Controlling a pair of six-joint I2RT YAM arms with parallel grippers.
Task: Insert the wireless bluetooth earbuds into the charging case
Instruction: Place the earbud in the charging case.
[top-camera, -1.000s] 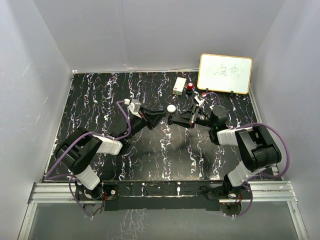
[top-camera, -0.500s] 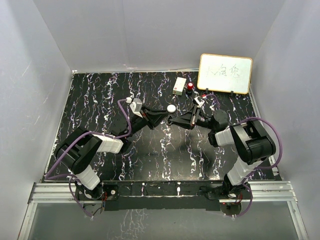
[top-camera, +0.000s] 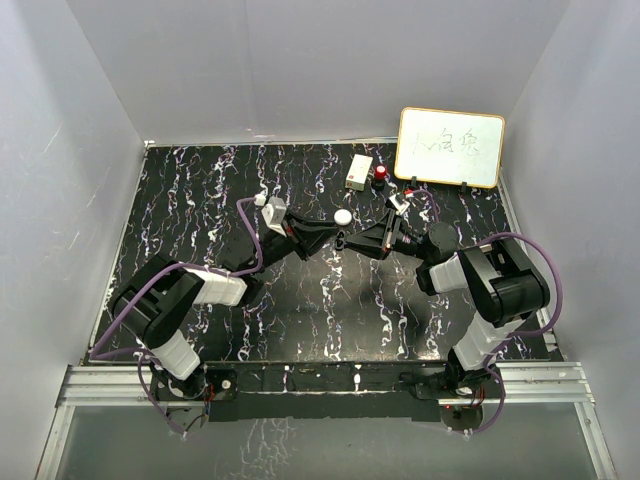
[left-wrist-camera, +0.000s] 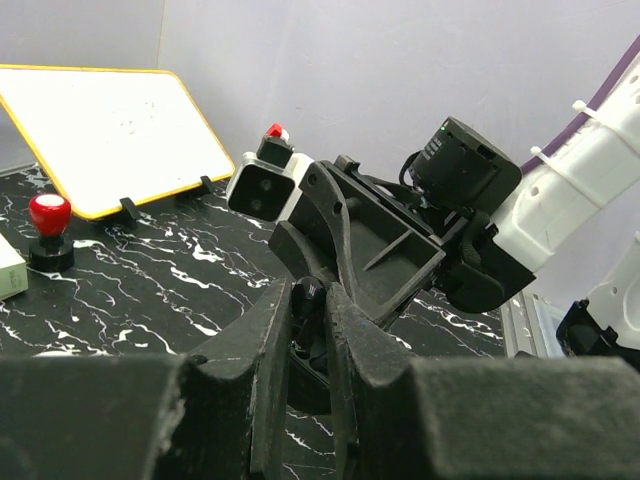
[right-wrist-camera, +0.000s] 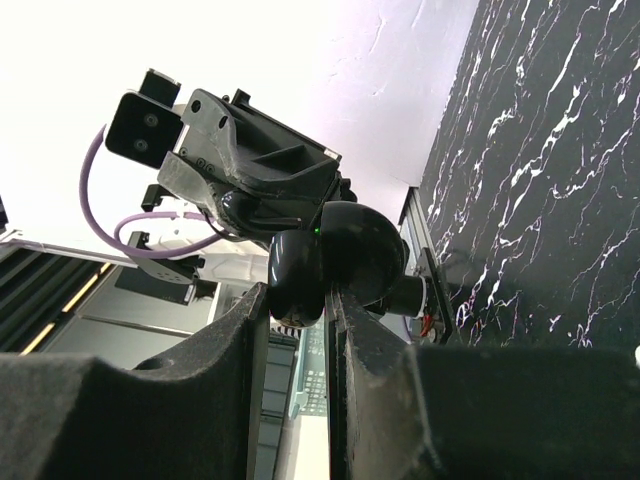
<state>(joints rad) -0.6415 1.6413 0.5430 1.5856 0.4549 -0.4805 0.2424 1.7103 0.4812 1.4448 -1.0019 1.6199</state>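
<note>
My left gripper (top-camera: 327, 237) (left-wrist-camera: 309, 292) is shut on a tiny black stemmed earbud (left-wrist-camera: 307, 303), held above the table. My right gripper (top-camera: 346, 240) (right-wrist-camera: 298, 298) is shut on the glossy black charging case (right-wrist-camera: 303, 283), whose rounded lid (right-wrist-camera: 365, 252) stands open and which shows a green light. The two grippers meet tip to tip at mid-table. In the left wrist view the earbud sits right over the dark case (left-wrist-camera: 312, 375) below the fingers. The second earbud is not visible.
A white round puck (top-camera: 343, 216) lies just behind the grippers. A white box (top-camera: 358, 172) and a red-topped knob (top-camera: 381, 175) stand at the back. A whiteboard (top-camera: 450, 147) leans at the back right. Grey walls enclose the black marbled table (top-camera: 200, 210).
The left gripper has moved slightly right and the right gripper has hardly moved. The gap between their tips has closed.
</note>
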